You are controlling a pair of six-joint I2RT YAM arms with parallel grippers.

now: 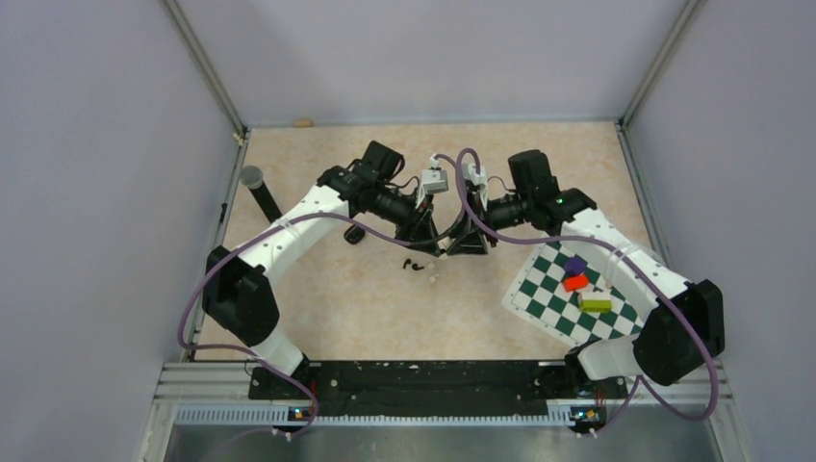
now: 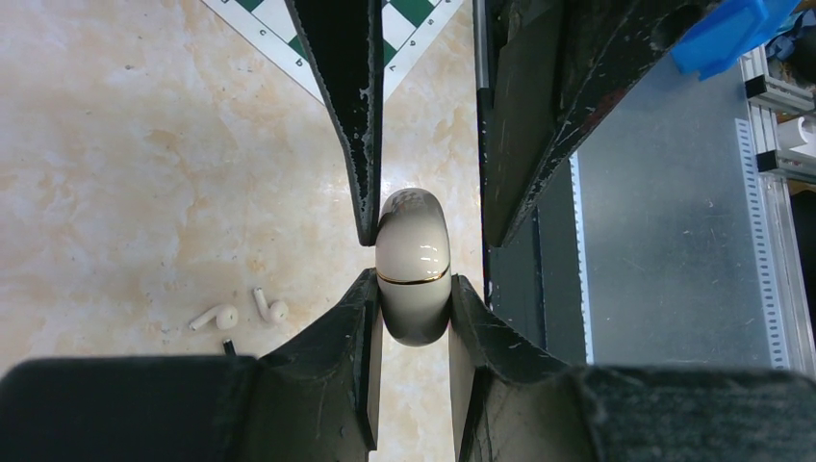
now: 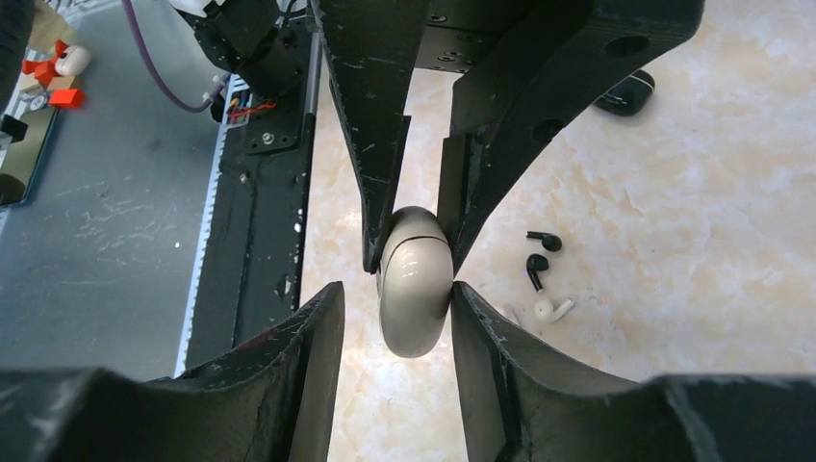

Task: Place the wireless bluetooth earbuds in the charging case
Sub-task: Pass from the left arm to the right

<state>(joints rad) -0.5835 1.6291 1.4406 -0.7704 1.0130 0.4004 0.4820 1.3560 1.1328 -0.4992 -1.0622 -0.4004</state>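
Observation:
A cream pebble-shaped charging case [image 2: 414,260] with a gold seam hangs above the table at the middle. My left gripper [image 2: 414,289] is shut on its lower half. From the opposite side my right gripper [image 3: 395,294] stands around the same case [image 3: 414,289]; its right finger touches the case and a gap shows at its left finger. Two black earbuds [image 3: 539,258] lie on the table beside a white earbud [image 3: 553,308]. A glossy black case [image 3: 625,93] sits farther off. Two white earbuds [image 2: 241,313] show in the left wrist view. From above, the buds [image 1: 412,264] lie just below both grippers.
A green-and-white checkered mat [image 1: 539,289] with purple, red and yellow-green blocks [image 1: 577,282] lies at the right. A black post [image 1: 258,188] stands at the left wall. The metal rail [image 2: 664,241] and arm bases run along the near edge.

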